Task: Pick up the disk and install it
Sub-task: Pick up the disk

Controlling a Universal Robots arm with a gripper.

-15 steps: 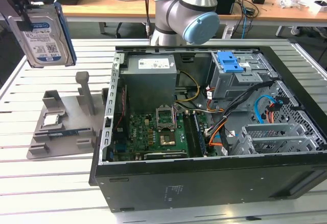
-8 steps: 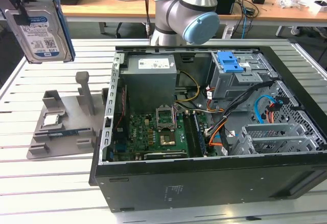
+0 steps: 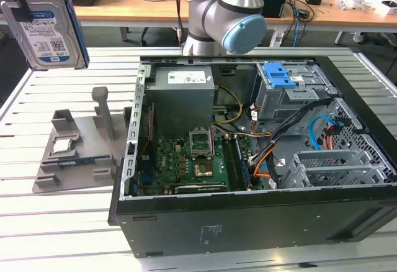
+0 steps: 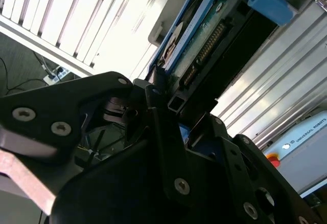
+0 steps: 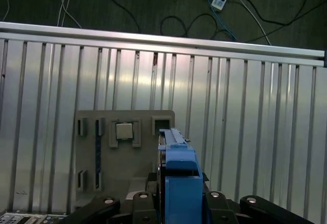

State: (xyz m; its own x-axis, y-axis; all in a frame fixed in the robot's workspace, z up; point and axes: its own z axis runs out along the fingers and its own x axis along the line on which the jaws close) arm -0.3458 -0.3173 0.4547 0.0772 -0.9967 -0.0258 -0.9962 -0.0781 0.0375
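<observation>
The disk, a silver drive with a white-and-blue label in a blue carrier, hangs upright high above the slatted table at the exterior view's upper left. My gripper is shut on its upper edge. In the second wrist view the black fingers clamp the disk, whose circuit-board side and connector face the camera. The first wrist view looks down along the blue carrier between the gripper's fingers.
The open computer case lies on the table at the exterior view's right, its grey drive cage topped by a blue latch. Below the disk sits a grey fixture plate holding a small processor chip. The arm's base stands behind the case.
</observation>
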